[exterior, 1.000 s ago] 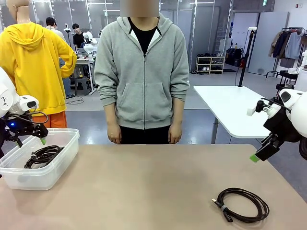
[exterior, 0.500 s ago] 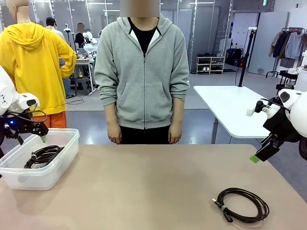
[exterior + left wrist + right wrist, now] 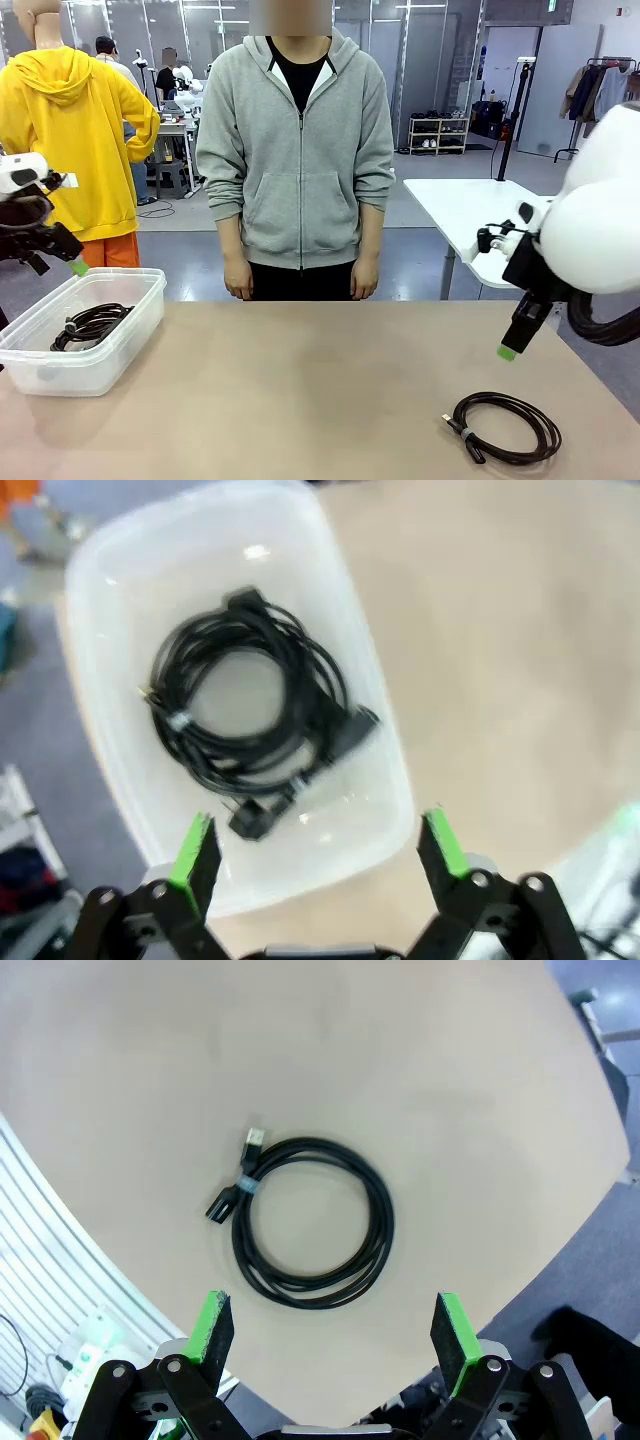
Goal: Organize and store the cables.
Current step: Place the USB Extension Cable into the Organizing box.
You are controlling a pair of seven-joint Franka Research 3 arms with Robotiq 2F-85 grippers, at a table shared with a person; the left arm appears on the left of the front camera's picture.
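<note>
Nearest the robot, a coiled black cable (image 3: pixel 503 427) lies flat on the tan table (image 3: pixel 300 390) toward its right front; the right wrist view adds a pale band at its plug ends, with the right gripper (image 3: pixel 325 1325) hanging spread and empty above it. At the table's left edge a clear plastic bin (image 3: pixel 130 330) holds another coiled cable (image 3: pixel 255 715), whose plugs show from the left wrist, where the left gripper (image 3: pixel 318 845) hovers wide apart. Beyond the far edge stands a person (image 3: pixel 297 150) in a grey hoodie, hands down.
</note>
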